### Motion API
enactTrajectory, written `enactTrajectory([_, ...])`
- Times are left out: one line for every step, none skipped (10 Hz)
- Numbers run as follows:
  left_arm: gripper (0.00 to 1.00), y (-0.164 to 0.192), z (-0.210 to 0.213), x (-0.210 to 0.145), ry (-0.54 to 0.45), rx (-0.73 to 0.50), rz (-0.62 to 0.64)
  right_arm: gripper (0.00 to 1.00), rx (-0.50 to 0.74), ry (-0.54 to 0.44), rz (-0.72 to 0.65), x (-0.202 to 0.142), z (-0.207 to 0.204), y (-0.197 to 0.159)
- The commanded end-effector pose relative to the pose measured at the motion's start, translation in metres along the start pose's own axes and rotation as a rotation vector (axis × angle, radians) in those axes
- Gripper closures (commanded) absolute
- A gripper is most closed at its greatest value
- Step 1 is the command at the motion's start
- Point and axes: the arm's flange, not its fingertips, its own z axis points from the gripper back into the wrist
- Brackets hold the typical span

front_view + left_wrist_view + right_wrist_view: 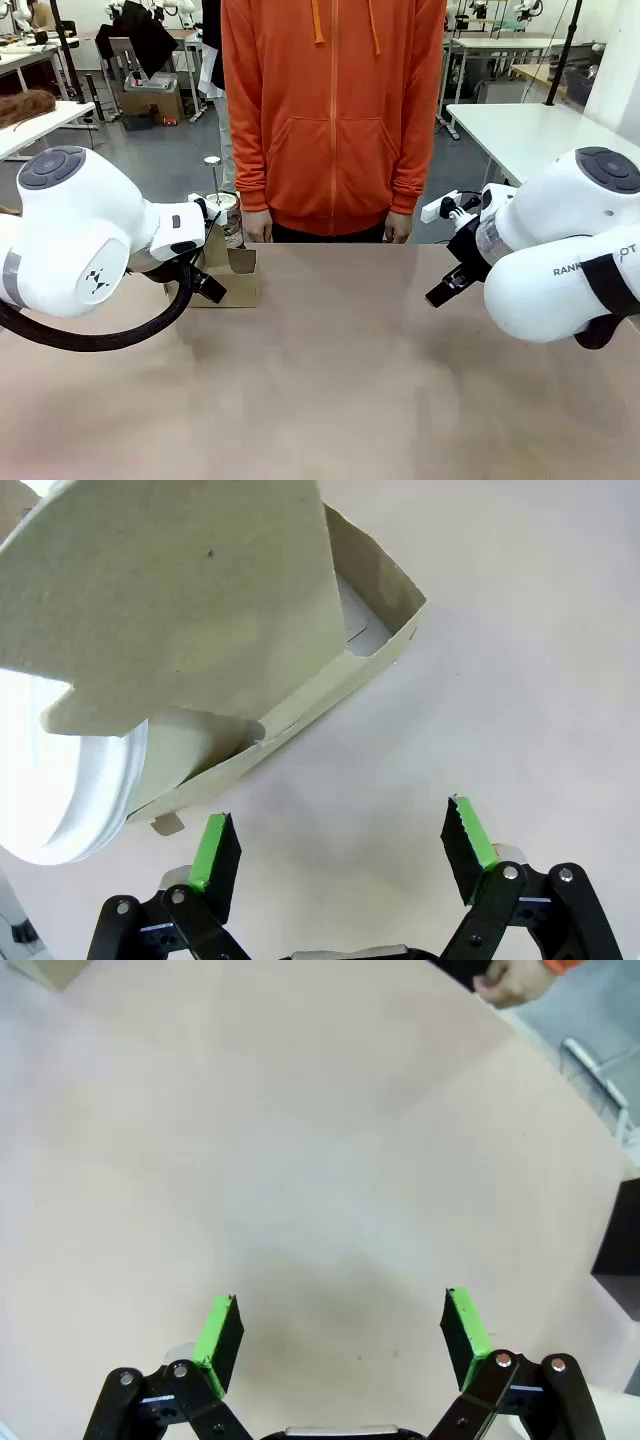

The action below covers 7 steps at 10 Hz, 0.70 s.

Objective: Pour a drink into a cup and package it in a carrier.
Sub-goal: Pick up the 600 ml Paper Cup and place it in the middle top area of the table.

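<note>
The brown cardboard carrier (240,280) stands on the table at the far left, its upright handle (190,590) looming large in the left wrist view. A white lidded cup (70,780) sits in the carrier (330,680). The drink is hidden. My left gripper (212,275) hovers just beside the carrier, open with nothing between its green pads (215,850). My right gripper (445,290) hangs open over bare table at the right, also empty (340,1335).
A person in an orange hoodie stands at the far edge, hands (258,228) hanging by the table rim; one hand (510,980) shows in the right wrist view. A black box (620,1250) stands at that view's right edge. The brown table (330,380) lies bare in the middle and front.
</note>
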Motion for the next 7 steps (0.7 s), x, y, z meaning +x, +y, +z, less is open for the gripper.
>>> enactTrajectory([0.00,0.0000,0.0000,0.0000,0.000,0.000,0.000,0.00,0.000,0.000,0.000,0.0000,0.0000,0.0000])
enactTrajectory([0.00,0.0000,0.0000,0.0000,0.000,0.000,0.000,0.00,0.000,0.000,0.000,0.0000,0.0000,0.0000])
enactTrajectory([0.00,0.0000,0.0000,0.0000,0.000,0.000,0.000,0.00,0.000,0.000,0.000,0.0000,0.0000,0.0000])
enactTrajectory([0.00,0.0000,0.0000,0.0000,0.000,0.000,0.000,0.00,0.000,0.000,0.000,0.0000,0.0000,0.0000])
enactTrajectory([0.00,0.0000,0.0000,0.0000,0.000,0.000,0.000,0.00,0.000,0.000,0.000,0.0000,0.0000,0.0000])
enactTrajectory([0.00,0.0000,0.0000,0.0000,0.000,0.000,0.000,0.00,0.000,0.000,0.000,0.0000,0.0000,0.0000])
enactTrajectory([0.00,0.0000,0.0000,0.0000,0.000,0.000,0.000,0.00,0.000,0.000,0.000,0.0000,0.0000,0.0000])
